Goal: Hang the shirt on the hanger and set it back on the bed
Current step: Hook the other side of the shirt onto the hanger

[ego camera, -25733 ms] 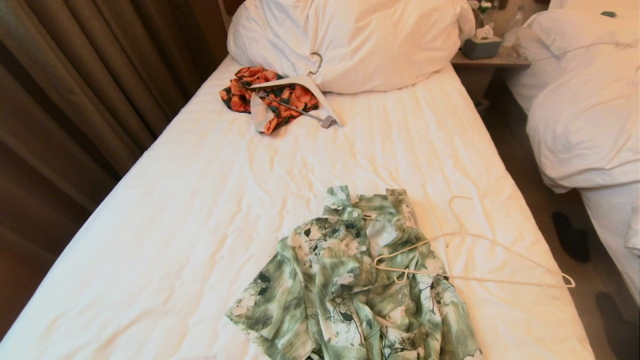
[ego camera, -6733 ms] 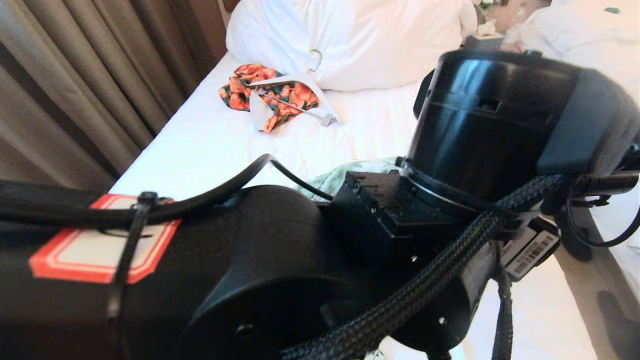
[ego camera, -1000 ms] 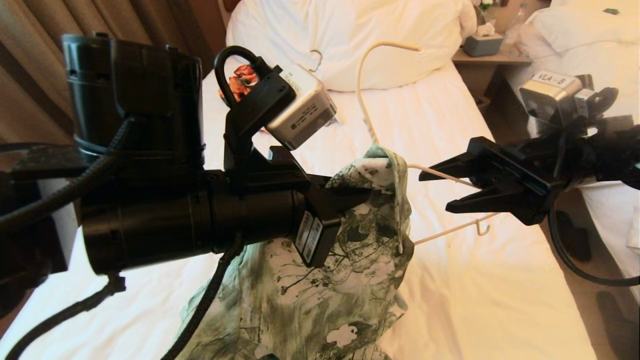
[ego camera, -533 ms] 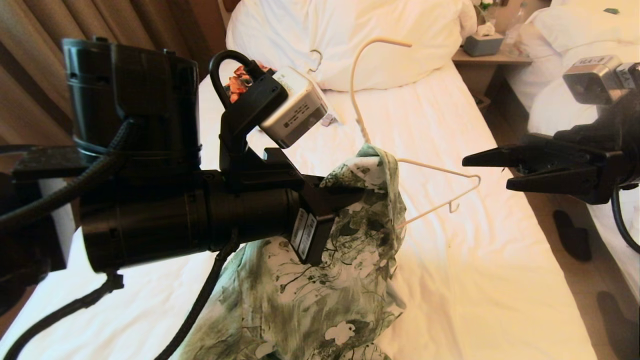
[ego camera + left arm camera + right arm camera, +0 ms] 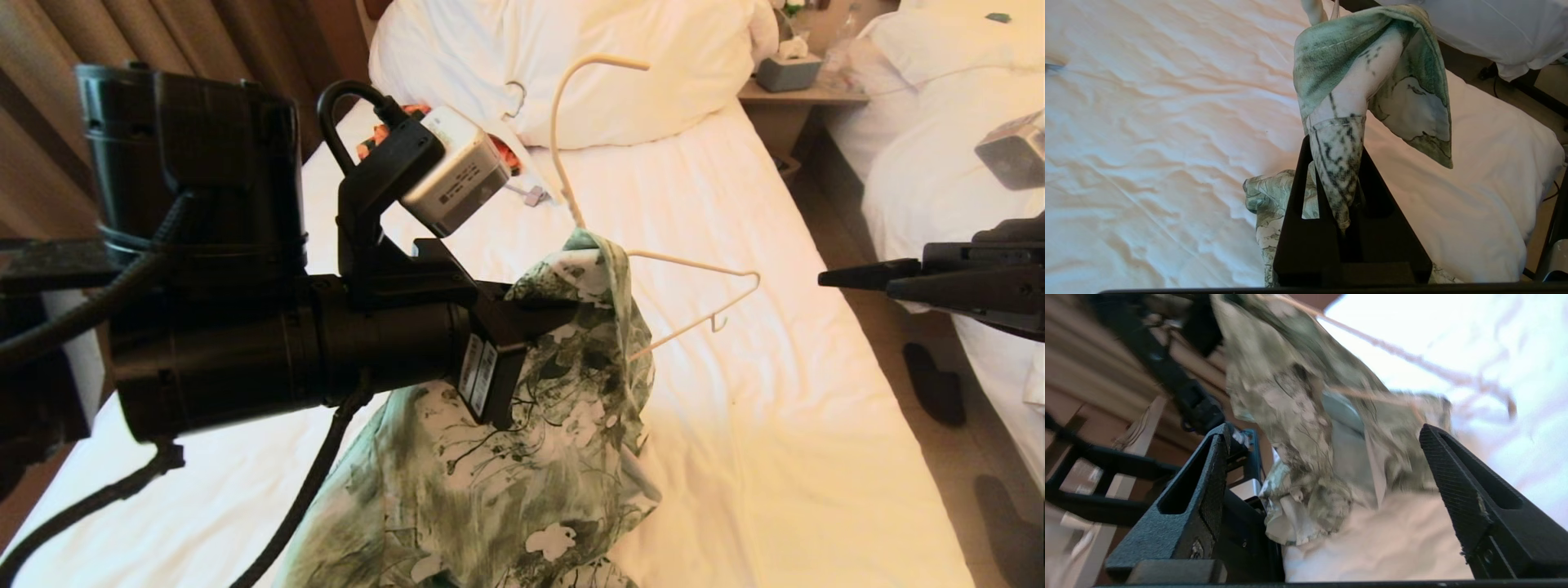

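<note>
The green and white leaf-print shirt (image 5: 522,457) hangs by its collar region from my left gripper (image 5: 563,314), which is shut on a fold of it (image 5: 1335,143). Its lower part trails on the bed (image 5: 735,457). The cream hanger (image 5: 694,264) is caught up in the held cloth. Its hook stands up in front of the pillows, and its right shoulder juts out bare to the right. My right gripper (image 5: 820,280) is open and holds nothing, off to the right of the hanger's tip and clear of it. In the right wrist view the shirt (image 5: 1298,400) hangs beyond the wide-apart fingers (image 5: 1325,430).
Big white pillows (image 5: 612,65) lie at the head of the bed. An orange floral garment (image 5: 502,155) with a broad white hanger is half hidden behind my left wrist. The neighbouring bed (image 5: 922,163) and a nightstand (image 5: 800,96) are on the right, curtains (image 5: 49,49) on the left.
My right gripper has come off the hanger's right end and drawn back to the right. The left arm, shirt and hanger have shifted a little to the left.
</note>
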Robot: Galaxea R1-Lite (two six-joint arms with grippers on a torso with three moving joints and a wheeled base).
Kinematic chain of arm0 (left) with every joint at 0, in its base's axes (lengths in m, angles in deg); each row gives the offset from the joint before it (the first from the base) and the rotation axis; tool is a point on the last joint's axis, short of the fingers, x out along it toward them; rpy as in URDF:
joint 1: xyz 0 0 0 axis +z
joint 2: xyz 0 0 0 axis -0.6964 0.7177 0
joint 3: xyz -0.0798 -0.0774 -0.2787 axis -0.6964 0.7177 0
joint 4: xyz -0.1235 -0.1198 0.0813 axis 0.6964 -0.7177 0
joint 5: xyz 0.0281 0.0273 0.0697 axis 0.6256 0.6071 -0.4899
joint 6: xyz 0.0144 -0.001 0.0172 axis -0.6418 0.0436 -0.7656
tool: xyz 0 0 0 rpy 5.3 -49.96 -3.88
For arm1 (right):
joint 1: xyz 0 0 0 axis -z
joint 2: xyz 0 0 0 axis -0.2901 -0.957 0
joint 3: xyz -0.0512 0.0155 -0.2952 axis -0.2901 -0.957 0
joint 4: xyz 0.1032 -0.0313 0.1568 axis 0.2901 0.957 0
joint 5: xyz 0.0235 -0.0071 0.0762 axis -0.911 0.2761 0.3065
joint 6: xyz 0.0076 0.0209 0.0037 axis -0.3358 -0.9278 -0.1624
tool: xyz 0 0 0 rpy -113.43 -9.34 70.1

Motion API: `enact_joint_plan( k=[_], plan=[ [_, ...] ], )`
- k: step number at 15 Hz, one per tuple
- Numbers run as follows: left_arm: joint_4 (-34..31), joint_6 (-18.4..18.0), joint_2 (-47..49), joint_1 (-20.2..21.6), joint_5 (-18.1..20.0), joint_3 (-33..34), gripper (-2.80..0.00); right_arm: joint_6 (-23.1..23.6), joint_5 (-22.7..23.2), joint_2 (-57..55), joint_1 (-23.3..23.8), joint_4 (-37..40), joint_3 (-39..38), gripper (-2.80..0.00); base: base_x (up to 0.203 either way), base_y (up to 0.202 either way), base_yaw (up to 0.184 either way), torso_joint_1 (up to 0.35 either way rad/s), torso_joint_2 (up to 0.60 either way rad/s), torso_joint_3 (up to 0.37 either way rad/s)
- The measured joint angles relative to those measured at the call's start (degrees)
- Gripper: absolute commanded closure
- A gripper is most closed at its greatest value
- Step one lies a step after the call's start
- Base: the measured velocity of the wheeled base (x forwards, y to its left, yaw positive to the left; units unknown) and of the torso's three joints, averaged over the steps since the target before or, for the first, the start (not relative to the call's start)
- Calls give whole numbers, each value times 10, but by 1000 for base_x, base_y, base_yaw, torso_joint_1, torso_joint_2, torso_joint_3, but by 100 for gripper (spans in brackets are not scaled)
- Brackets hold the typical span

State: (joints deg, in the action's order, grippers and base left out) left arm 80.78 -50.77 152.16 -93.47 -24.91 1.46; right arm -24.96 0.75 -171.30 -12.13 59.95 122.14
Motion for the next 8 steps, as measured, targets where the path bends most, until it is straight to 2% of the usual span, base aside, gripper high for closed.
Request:
enact_joint_plan(
  k=[3,4,6,8],
  plan=[
    [0,0,-6,1,0,-3,0,-1,-52,16,2,87,-9,-280,0,0,0,0,0,0],
    [0,0,-9,1,0,-3,0,-1,-62,19,2,109,-10,0,0,0,0,0,0,0],
    [-1,0,-16,1,-2,-3,0,-2,-113,25,1,151,-11,0,0,0,0,0,0,0],
    [-2,0,-23,1,-10,-3,0,-28,-162,26,-2,162,-10,0,0,0,0,0,0,0]
  ],
)
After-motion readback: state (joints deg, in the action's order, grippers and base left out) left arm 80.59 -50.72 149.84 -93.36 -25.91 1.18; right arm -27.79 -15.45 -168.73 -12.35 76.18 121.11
